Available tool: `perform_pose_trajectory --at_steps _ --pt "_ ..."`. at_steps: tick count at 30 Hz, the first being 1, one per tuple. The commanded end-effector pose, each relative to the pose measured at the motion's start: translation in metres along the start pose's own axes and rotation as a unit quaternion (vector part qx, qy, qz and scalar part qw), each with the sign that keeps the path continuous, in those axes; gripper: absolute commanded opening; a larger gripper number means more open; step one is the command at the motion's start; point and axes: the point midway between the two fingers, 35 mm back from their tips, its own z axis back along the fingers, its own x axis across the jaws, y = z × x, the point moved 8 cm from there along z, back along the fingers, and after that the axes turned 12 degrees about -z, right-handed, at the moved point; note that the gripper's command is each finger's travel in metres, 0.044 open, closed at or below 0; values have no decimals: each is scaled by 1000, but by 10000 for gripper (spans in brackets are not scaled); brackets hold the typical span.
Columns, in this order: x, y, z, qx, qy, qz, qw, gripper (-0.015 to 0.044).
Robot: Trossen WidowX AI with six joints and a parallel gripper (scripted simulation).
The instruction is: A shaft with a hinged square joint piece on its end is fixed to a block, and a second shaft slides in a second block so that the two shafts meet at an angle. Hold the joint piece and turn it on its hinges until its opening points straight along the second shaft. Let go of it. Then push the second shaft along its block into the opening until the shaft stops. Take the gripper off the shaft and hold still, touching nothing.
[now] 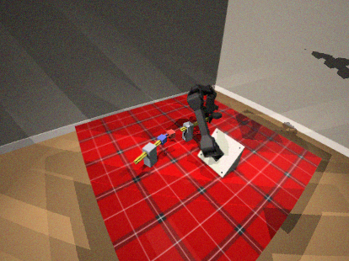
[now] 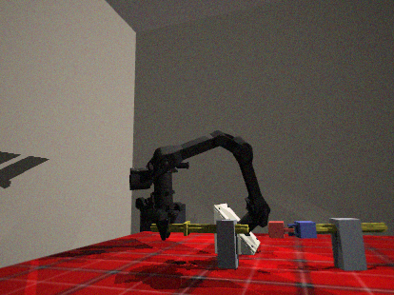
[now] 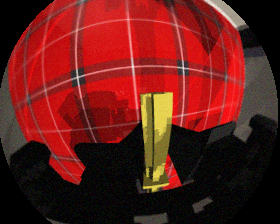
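The first shaft is yellow and runs through a grey block. On its end sit a blue part and the red joint piece. The red piece is turned roughly toward the second shaft; its opening is too small to make out. The second yellow shaft lies in the other grey block, its front end a short gap from the red piece. My gripper is shut on this shaft near its rear end, behind its collar.
The arm's base stands on a tilted white plate beside the second block. The arm arches over from there to the shaft's rear. A red plaid mat lies under everything. Walls stand behind.
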Motion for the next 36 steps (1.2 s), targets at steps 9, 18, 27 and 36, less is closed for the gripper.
perform_pose_trajectory --at_steps 9,18,27,36 --pt "0 0 0 0 0 0 1000 67" --pt "0 0 0 0 0 0 1000 67" --pt "0 0 0 0 0 0 1000 27" --pt "-2 3 0 3 -12 -1 1000 0"
